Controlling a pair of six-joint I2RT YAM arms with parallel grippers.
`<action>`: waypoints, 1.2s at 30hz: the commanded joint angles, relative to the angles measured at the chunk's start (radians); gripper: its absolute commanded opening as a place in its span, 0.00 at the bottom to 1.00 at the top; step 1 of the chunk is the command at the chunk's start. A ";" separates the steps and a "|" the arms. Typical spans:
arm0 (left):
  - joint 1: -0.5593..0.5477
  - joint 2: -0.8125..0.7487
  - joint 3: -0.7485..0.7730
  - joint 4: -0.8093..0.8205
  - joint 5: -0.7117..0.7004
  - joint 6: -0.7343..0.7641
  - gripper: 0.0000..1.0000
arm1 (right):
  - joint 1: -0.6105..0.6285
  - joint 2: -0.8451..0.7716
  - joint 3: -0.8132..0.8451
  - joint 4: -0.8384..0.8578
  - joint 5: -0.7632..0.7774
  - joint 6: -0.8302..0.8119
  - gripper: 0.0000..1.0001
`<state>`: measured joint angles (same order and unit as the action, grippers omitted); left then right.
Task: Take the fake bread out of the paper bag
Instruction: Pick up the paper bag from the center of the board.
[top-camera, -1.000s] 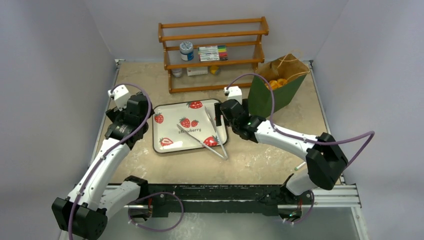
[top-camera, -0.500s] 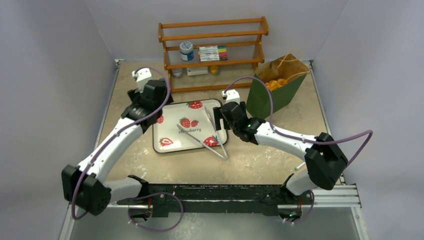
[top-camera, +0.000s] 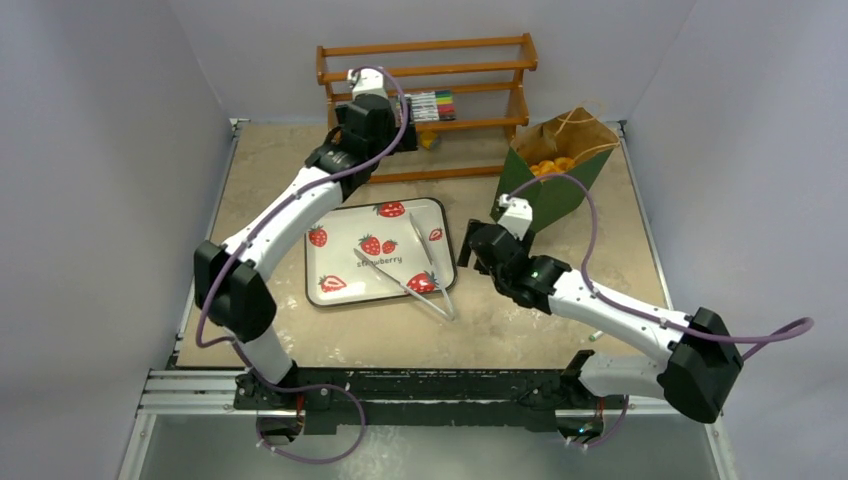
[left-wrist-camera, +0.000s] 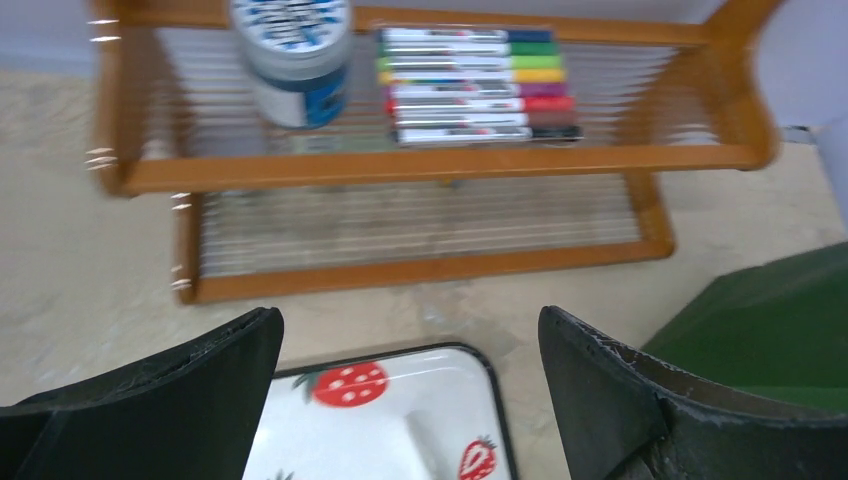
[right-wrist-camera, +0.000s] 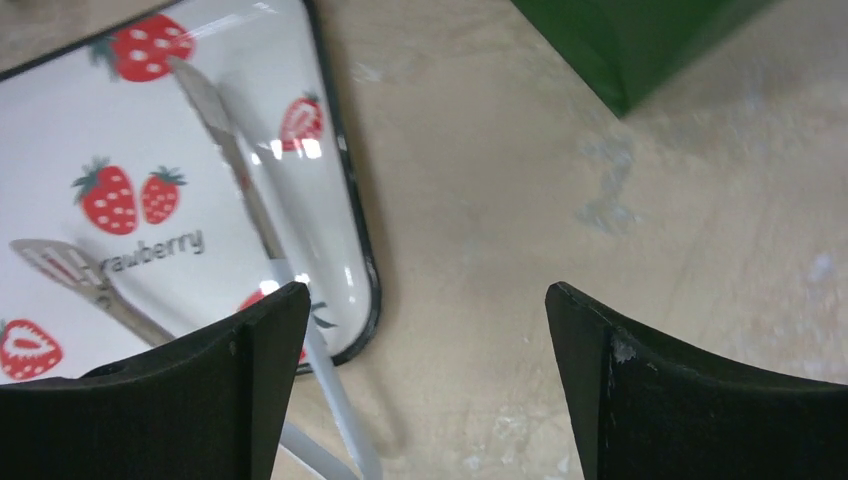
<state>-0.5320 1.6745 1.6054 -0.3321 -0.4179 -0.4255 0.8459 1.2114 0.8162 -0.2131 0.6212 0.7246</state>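
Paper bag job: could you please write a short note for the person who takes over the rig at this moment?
Left gripper: open, empty, near the wooden shelf.
Right gripper: open, empty, above the table between the strawberry tray and the paper bag.
Fake bread: orange pieces show inside the bag, standing far right.
Done: no bread is out yet.
To do: take all pieces out.

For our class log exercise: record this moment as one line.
left gripper: open, empty; right gripper: open, empty; fake bread: in paper bag
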 joint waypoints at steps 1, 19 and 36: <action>-0.040 0.109 0.138 0.090 0.187 0.022 1.00 | 0.008 -0.021 -0.053 -0.204 0.123 0.328 0.90; -0.006 0.150 0.088 0.195 0.216 -0.164 1.00 | 0.093 0.183 0.588 -0.401 0.232 -0.186 1.00; 0.068 -0.059 -0.198 0.251 0.235 -0.205 1.00 | 0.004 0.275 0.808 -0.391 0.425 -0.401 1.00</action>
<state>-0.4824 1.6737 1.4456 -0.1356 -0.1864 -0.6098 0.8932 1.5074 1.5772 -0.6453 0.9718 0.4061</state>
